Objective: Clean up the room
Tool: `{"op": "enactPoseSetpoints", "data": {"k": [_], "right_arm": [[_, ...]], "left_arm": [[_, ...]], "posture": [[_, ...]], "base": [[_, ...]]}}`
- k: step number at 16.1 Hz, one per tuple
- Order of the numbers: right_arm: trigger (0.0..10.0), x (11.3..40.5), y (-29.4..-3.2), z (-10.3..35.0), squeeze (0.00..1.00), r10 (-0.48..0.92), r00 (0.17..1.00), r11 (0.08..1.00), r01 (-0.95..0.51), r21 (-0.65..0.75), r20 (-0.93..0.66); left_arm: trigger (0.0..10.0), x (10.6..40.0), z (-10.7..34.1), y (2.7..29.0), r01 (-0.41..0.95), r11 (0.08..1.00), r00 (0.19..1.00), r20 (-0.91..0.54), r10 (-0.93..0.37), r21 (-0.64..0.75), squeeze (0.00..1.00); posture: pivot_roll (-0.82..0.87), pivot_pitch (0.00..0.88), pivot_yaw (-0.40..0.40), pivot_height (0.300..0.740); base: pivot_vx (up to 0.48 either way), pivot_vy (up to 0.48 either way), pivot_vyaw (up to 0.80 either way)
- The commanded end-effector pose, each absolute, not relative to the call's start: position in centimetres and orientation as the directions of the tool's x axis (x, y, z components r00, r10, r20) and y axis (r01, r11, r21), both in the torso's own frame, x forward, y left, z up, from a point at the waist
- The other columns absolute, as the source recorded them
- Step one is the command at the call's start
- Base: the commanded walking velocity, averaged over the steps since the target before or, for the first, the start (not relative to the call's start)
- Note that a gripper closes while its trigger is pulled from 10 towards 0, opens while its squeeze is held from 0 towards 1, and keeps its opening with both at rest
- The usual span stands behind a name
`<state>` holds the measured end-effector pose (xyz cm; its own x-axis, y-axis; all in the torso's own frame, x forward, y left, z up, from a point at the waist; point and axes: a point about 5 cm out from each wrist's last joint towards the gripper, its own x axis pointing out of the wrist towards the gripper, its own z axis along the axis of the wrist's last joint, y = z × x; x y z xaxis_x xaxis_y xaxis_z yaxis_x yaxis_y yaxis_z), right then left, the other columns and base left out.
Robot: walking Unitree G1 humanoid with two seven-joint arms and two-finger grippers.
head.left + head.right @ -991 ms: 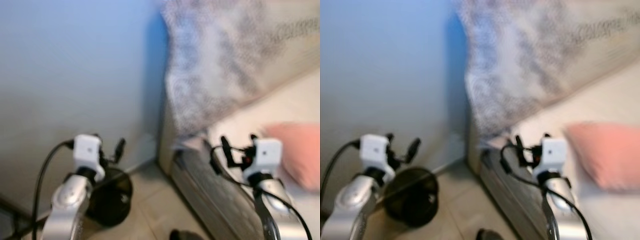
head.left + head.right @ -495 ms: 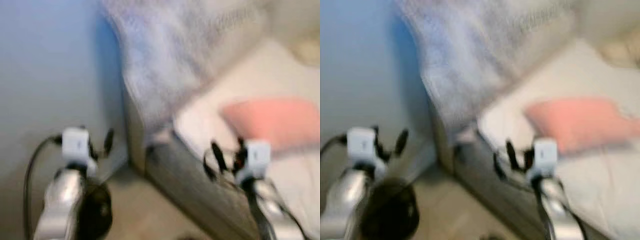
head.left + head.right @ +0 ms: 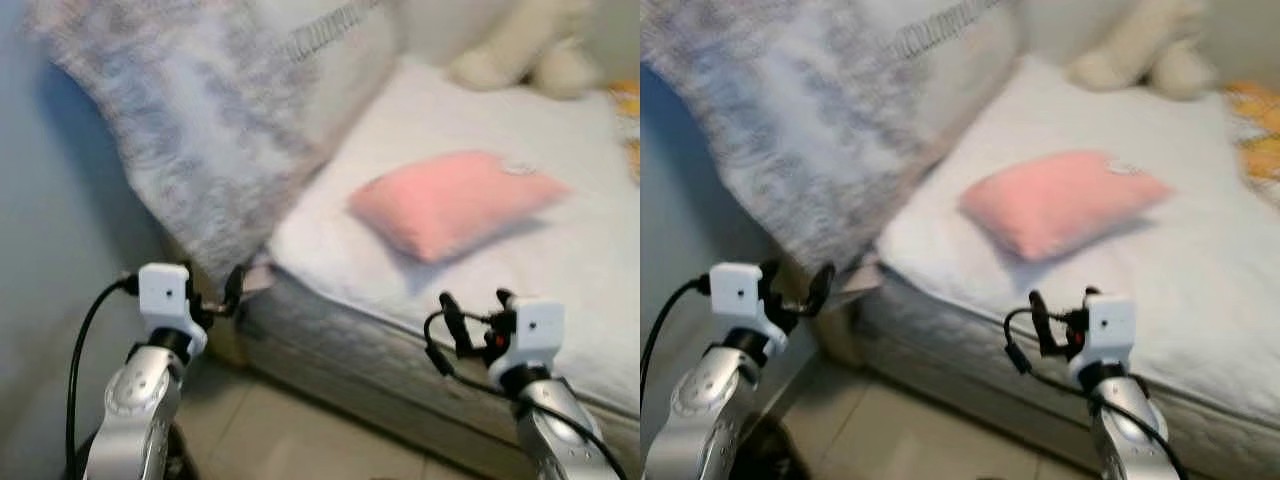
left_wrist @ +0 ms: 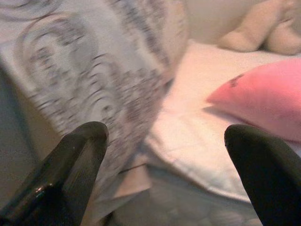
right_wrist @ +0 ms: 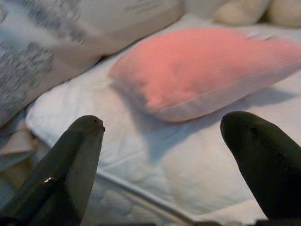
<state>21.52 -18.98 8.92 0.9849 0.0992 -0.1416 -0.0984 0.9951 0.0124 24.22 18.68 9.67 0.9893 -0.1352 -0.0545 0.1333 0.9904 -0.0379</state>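
Presently catalogued, one bed corner and its contents, with both arms raised before it.

Item: pink pillow (image 3: 452, 203), lying flat on the white mattress (image 3: 560, 270) toward the near edge, its long axis running roughly along that edge and tilted a little away to the robot's right. It was apart from everything else on the bed.

Item: grey patterned blanket (image 3: 190, 130), draped over the headboard at the left end of the mattress and spilling over that corner toward the floor.

Item: pale stuffed toy (image 3: 525, 45), at the far edge of the mattress, well apart from the pillow; blur made its form uncertain, possibly a bear.

Item: right gripper (image 5: 174, 155), fingers spread wide and empty, held just short of the near edge of the mattress. The pillow lay straight ahead of it and slightly right, framed between its two fingers in the right wrist view.

Item: left gripper (image 4: 169, 165), likewise spread and holding nothing, hovering off the left corner of the bed beside the hanging blanket.

Judgement: the right arm was the nearer to the pillow, which lay forward of it across the mattress edge; the left was better placed for the blanket. A reach for the pillow would likely meet its long side first.
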Motion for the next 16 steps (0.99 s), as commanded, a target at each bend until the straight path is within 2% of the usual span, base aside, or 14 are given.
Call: {"op": "enactPoseSetpoints", "data": {"k": [1,6,11,12,13,16], "right_arm": [[10.0,21.7,-18.5,9.5,1.00,0.116,0.986,0.993,-0.114,0.027,-0.116],[10.0,20.8,-19.0,9.1,1.00,0.106,0.985,0.994,-0.103,0.028,-0.134],[10.0,21.5,-19.3,9.6,1.00,0.074,0.992,0.997,-0.072,0.020,-0.104],[10.0,21.7,-19.5,9.9,0.15,0.054,0.995,0.999,-0.054,-0.003,-0.081],[10.0,21.9,-19.6,10.1,0.00,0.053,0.996,0.998,-0.054,-0.014,-0.065],[10.0,22.3,-19.3,10.2,0.00,0.099,0.993,0.994,-0.102,-0.034,-0.069]], "left_arm": [[10.0,24.3,10.0,19.1,0.125,0.992,0.991,-0.049,-0.127,-0.032,1.00],[10.0,24.0,10.2,19.0,0.133,0.989,0.990,-0.045,-0.137,-0.067,1.00],[10.0,24.2,10.4,19.2,0.107,0.993,0.994,-0.033,-0.109,-0.054,1.00],[10.0,24.3,10.6,19.1,0.107,0.992,0.994,-0.024,-0.109,-0.064,0.00],[10.0,24.3,10.8,19.0,0.111,0.992,0.994,-0.015,-0.112,-0.062,0.00],[10.0,24.3,10.6,19.0,0.101,0.995,0.995,-0.021,-0.101,-0.014,0.00]], "posture": [[-0.06,0.000,0.008,0.740],[-0.06,0.000,0.001,0.740],[-0.05,0.000,-0.003,0.740],[-0.06,0.000,-0.003,0.740],[-0.06,0.000,-0.003,0.740],[-0.05,0.000,-0.007,0.740]], "base": [[0.000,0.000,-0.80],[0.000,0.000,-0.80],[0.000,0.000,-0.80],[0.000,0.000,-0.48],[0.000,0.000,0.00],[0.000,0.000,0.00]]}}
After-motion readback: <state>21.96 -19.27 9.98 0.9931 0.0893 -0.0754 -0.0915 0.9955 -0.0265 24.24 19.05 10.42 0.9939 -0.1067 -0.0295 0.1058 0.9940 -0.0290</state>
